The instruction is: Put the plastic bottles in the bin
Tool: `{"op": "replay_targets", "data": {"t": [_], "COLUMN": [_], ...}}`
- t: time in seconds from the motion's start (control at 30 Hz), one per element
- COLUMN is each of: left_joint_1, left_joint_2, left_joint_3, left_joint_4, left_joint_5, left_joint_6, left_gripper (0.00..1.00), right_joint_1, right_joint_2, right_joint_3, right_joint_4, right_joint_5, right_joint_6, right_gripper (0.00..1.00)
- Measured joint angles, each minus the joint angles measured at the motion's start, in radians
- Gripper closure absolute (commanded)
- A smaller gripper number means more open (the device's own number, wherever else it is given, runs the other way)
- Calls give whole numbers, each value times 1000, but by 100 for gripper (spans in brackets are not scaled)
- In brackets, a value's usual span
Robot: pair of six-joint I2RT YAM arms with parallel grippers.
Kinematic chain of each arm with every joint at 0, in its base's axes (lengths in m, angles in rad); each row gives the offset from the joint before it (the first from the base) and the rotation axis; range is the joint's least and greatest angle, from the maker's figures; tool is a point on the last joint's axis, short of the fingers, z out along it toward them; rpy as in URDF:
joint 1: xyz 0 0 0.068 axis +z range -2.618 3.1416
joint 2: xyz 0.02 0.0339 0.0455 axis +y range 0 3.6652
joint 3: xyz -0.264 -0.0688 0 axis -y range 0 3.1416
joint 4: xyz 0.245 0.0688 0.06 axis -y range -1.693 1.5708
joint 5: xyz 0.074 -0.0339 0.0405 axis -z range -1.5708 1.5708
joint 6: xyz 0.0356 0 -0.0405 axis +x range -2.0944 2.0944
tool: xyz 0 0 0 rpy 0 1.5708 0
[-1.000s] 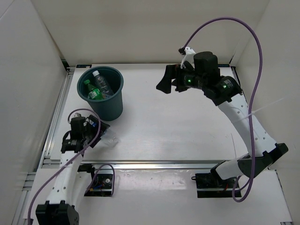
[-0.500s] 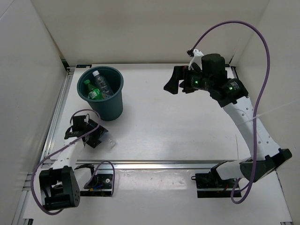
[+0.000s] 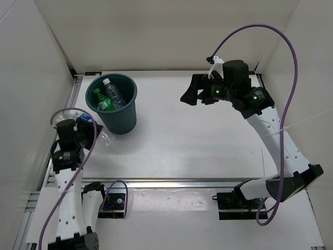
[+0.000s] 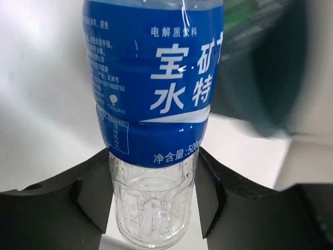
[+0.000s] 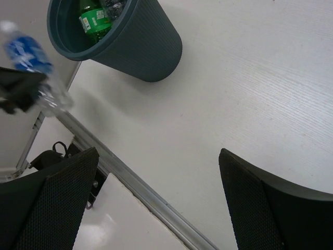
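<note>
- Your left end effector (image 4: 153,200) is clenched on the blue-label bottle (image 4: 156,99). Its black fingers (image 4: 93,195) pinch the clear, ribbed lower body below the glossy label.
- The arm holds that bottle above the white surface (image 3: 197,140), just beside the bin (image 3: 126,119), a round teal tapering tub with a finely textured wall.
- Inside the bin lie a green bottle (image 3: 102,100) and a clear bottle (image 3: 111,91).
- Your right end effector (image 3: 188,95) hovers high, jaws spread wide, grasping nothing.

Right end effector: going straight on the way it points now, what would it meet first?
The right end effector, open, would probably meet the bare table first; the bin lies off that line, though depth is unclear.
</note>
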Motion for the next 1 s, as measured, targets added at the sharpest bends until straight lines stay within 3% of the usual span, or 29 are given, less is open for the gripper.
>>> {"op": "replay_targets", "data": {"t": [0.13, 0.23, 0.47, 0.57, 0.63, 0.73, 0.83, 1.0], "left_joint_1": [2, 3, -60, -118, -160, -211, -235, -225], "left_joint_2": [-28, 19, 418, 593, 664, 692, 601, 284], "left_joint_3": [345, 524, 765, 798, 798, 793, 737, 571], "left_joint_4": [-72, -49, 61, 76, 69, 56, 59, 66], "left_joint_5": [-92, -128, -190, -218, -240, -274, -318, -423], "left_joint_6": [57, 108, 219, 256, 277, 292, 297, 288], "left_gripper": [41, 41, 30, 26, 0, 0, 0, 0], "right_joint_1": [0, 0, -1, -7, -15, -34, -65, -146], "right_joint_2": [12, 26, 45, 46, 43, 30, 18, 58], "right_joint_3": [0, 0, 2, 2, 1, -6, -7, 41], "right_joint_4": [0, 0, 0, 0, 0, -1, -29, -117], "right_joint_5": [-18, -31, -39, -40, -39, -27, -18, -32], "right_joint_6": [13, 17, 23, 23, 23, 24, 30, 56], "right_gripper": [0, 0, 0, 0, 0, 0, 0, 0]}}
